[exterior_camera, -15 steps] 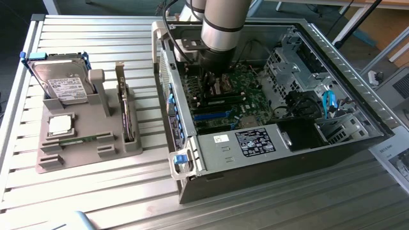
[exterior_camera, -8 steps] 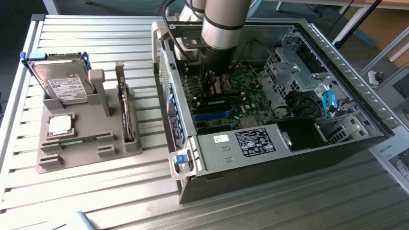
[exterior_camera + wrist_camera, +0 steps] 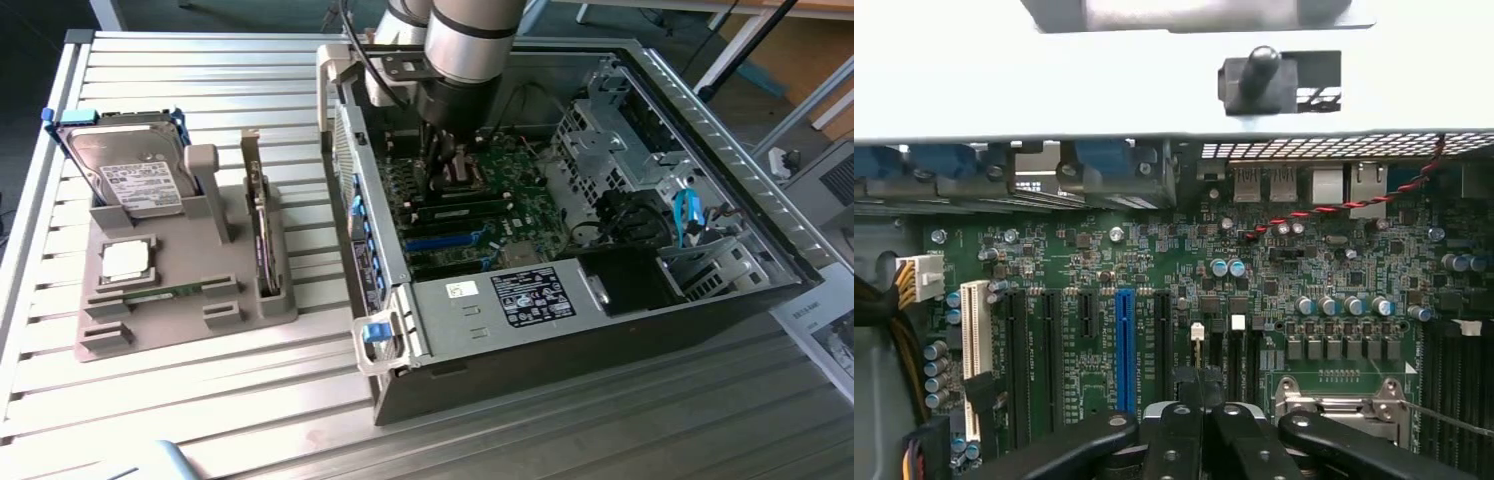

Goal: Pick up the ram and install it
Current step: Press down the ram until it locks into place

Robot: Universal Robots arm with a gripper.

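The open computer case [image 3: 587,290] lies on the slatted table [image 3: 200,410] near its far edge, the gripper [image 3: 1204,420] is closed inside it just above the green motherboard [image 3: 1154,270], and the ram [image 3: 158,294] lies in the grey holder [image 3: 160,320] near the table's left edge in the exterior view.

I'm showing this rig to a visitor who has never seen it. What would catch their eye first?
First, the open computer case on the exterior view's right, with the arm reaching down into it and the shut gripper just above the green motherboard. Next, the grey parts holder on the exterior view's left, carrying a hard drive, a square processor chip and the ram stick.
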